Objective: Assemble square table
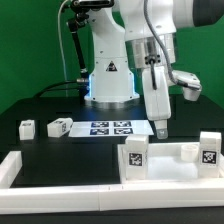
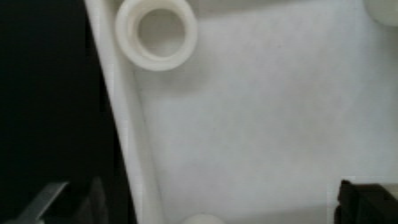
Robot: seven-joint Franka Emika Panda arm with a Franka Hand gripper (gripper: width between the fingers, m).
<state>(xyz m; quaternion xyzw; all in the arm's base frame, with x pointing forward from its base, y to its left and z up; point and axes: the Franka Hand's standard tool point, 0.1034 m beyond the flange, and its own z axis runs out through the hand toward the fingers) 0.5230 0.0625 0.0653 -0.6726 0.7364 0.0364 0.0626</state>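
The square table's white panel [image 1: 170,168] lies at the front on the exterior view's right. Two tagged white leg blocks [image 1: 135,153] [image 1: 208,151] stand upright at its near corners. Two more leg blocks [image 1: 27,126] [image 1: 58,127] lie on the black table at the exterior view's left. My gripper [image 1: 160,130] points down above the panel's far part, open and holding nothing. The wrist view is filled by the panel's white surface [image 2: 249,120], with a round socket [image 2: 157,36]. The gripper [image 2: 205,205] straddles that surface, its dark fingertips [image 2: 368,200] wide apart.
The marker board [image 1: 105,127] lies flat in front of the robot's base [image 1: 110,80]. Long white border bars [image 1: 60,192] run along the table's front and the exterior view's left. A cable hangs behind the arm.
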